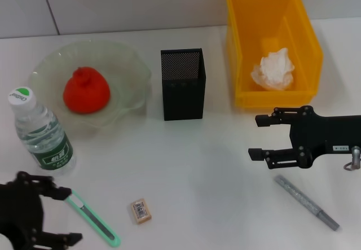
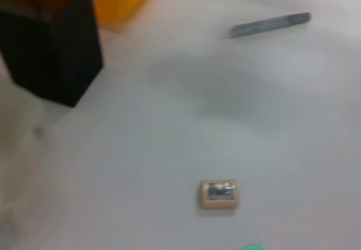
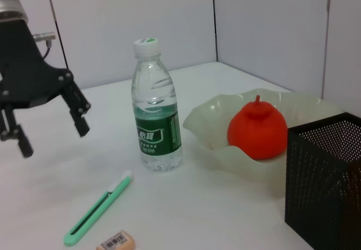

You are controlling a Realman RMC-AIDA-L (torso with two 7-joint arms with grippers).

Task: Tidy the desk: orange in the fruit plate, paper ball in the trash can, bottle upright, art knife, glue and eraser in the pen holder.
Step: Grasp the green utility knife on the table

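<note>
Above the knife's (image 1: 92,218) white end, the left gripper (image 1: 56,215) hangs open and empty, so a skewed close could slide the slim cutter into the bottle (image 1: 41,132) just beside.

Bright, even light with soft shadows; the left wrist view is blurred.

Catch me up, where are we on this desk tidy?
Orange is in the fruit plate, paper ball in the trash can, bottle upright. Art knife, eraser and glue lie on the desk, not in the pen holder. Left gripper is open at the knife; right gripper is open, empty, near the glue.
</note>
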